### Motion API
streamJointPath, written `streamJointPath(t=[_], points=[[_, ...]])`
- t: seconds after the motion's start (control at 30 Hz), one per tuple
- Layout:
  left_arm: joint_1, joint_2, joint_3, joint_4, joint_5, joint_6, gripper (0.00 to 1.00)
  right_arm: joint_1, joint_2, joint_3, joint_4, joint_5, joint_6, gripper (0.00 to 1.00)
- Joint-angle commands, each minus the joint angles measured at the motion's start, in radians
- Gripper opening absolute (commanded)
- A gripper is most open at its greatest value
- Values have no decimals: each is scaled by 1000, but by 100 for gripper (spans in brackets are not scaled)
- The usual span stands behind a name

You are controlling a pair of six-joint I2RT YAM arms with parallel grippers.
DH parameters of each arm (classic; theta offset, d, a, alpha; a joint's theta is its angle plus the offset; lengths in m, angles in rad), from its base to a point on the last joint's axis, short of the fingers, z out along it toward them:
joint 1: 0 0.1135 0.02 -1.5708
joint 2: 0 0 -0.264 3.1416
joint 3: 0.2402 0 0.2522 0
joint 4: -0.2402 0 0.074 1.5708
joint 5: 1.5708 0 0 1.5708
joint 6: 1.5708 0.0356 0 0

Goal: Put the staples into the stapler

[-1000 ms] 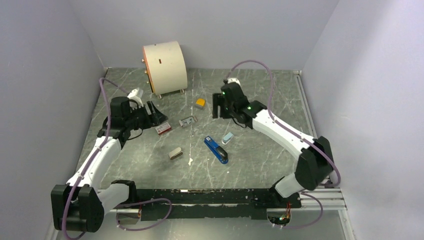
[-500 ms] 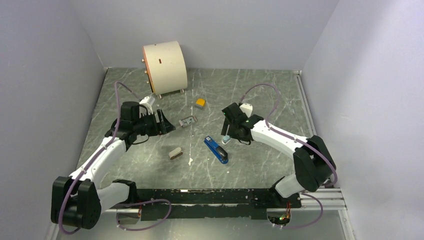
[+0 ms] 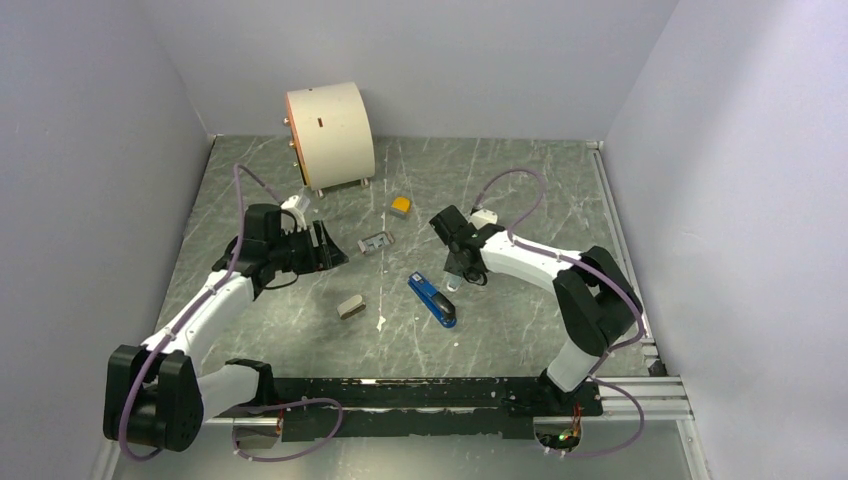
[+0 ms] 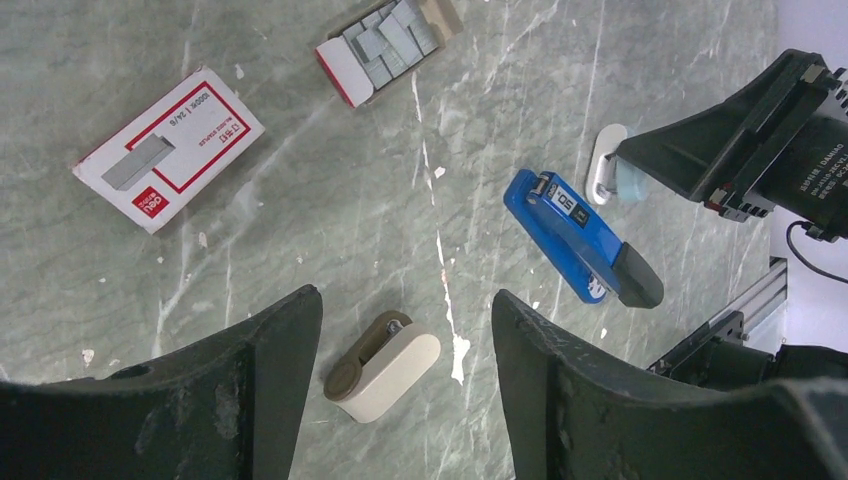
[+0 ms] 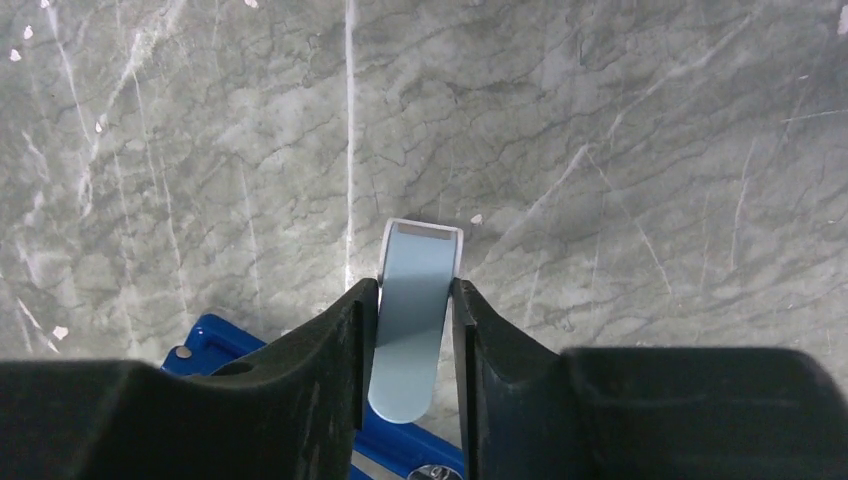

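- My right gripper [image 5: 413, 292] has swung down from the rear of the table and pinched its jaws onto the pale-blue block [image 5: 420, 255]. The block sits just beside the stapler [image 3: 432, 300], which lies flat and untouched; I judge loading has not begun.
- My left gripper [image 4: 405, 300] hovers wide open and empty above the beige block [image 4: 385, 365].
- The staples [image 4: 395, 35] lie as grey strips in the open tray [image 4: 345, 70]; the contents of the red-and-white box [image 4: 170, 150] are unseen.

White-black arms [image 3: 195, 315], purple cables [image 3: 237, 190]
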Motion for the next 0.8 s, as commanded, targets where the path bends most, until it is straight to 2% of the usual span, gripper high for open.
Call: streamJointPath(t=[0.0, 0.1, 0.3, 0.37, 0.5, 0.57, 0.67, 0.77], points=[[-8, 7, 31, -19, -23, 3, 68, 5, 33, 41, 3, 42, -41, 32], [-9, 17, 28, -10, 3, -1, 68, -2, 42, 64, 35, 50, -144, 26], [-33, 38, 35, 4, 20, -20, 68, -27, 84, 104, 85, 41, -334, 26], [-48, 39, 39, 17, 15, -37, 68, -28, 93, 104, 96, 24, -373, 29], [-82, 52, 45, 54, 16, -90, 70, -27, 96, 113, 50, 8, -364, 53], [-98, 64, 46, 82, 27, -122, 71, -24, 80, 96, 39, 9, -355, 59], [-120, 94, 50, 128, 51, -171, 71, -25, 49, 65, 33, -13, -344, 60], [-149, 124, 58, 171, 42, -206, 71, -24, 26, 42, 30, -54, -337, 57]])
